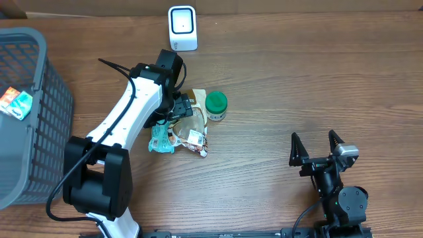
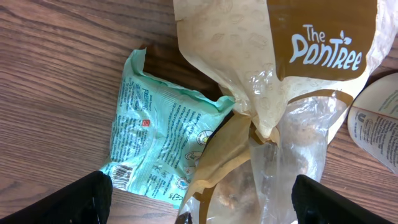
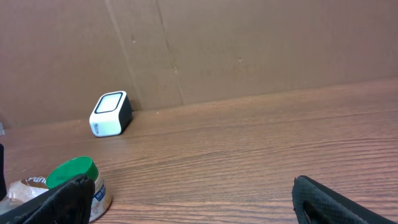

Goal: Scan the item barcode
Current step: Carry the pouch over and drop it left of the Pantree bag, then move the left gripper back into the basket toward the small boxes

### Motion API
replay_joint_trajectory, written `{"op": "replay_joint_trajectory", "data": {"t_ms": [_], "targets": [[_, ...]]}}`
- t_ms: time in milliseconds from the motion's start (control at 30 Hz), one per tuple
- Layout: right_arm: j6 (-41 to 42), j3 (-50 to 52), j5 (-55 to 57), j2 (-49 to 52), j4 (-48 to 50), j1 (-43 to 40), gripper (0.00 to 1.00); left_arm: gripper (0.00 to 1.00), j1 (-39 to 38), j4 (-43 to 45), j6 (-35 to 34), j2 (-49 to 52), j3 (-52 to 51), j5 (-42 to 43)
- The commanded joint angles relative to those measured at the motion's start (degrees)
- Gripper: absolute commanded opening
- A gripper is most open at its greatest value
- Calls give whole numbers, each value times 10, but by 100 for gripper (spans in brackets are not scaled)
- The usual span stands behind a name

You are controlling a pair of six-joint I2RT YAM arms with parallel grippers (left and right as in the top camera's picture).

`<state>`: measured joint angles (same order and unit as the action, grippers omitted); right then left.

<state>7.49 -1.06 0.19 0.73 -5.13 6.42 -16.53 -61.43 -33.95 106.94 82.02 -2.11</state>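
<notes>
1. The left gripper (image 2: 200, 180) stands spread wide and clamps nothing. Its two fingers (image 2: 81, 199) straddle the near end of the bag.
2. The bag (image 2: 249, 62), brown paper with a clear window and "The Pantree" printed on it, lies flat directly under this gripper. Its long axis runs straight out from the gap between the fingers, with the printed brown end farthest from the gripper.
3. On the left finger's side, a teal packet (image 2: 155, 137) lies partly tucked under the bag. It has a striped, barcode-like patch at its corner just beside that finger.
4. On the right finger's side, a jar with a green lid (image 1: 216, 104) stands touching the bag.
5. Ahead of the gripper and well apart, a white scanner (image 1: 182, 28) stands upright at the table's far edge.
6. Far out on the left side sits a grey mesh basket (image 1: 39, 119) with a small orange-and-teal packet (image 1: 16, 102) inside.
7. The right gripper (image 1: 313, 136) rests well apart from everything, its jaws wide and empty.
8. The table (image 1: 297, 79) is brown wood-grain, and a cardboard wall (image 3: 249, 50) backs it.
9. In all there are one bag, one teal packet, one jar, one scanner and one basket holding one packet.
</notes>
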Motion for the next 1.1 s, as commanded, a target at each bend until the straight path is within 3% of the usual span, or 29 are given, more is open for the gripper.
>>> {"op": "replay_joint_trajectory", "data": {"t_ms": [0,267,467,700,800,1067], "targets": [[-1,6,-3,-6,3,-2,100,94,-3,-14,24,-13,46,2],[-1,6,-3,-6,3,-2,100,95,11,-80,73,-61,211,1],[-1,6,-3,-6,3,-2,100,100,70,-90,87,-127,337,18],[-1,6,-3,-6,3,-2,100,99,222,-90,87,-197,399,36],[-1,6,-3,-6,3,-2,100,99,340,-86,87,-222,400,34],[-1,6,-3,-6,3,-2,100,100,533,-91,87,-196,400,34]]}}
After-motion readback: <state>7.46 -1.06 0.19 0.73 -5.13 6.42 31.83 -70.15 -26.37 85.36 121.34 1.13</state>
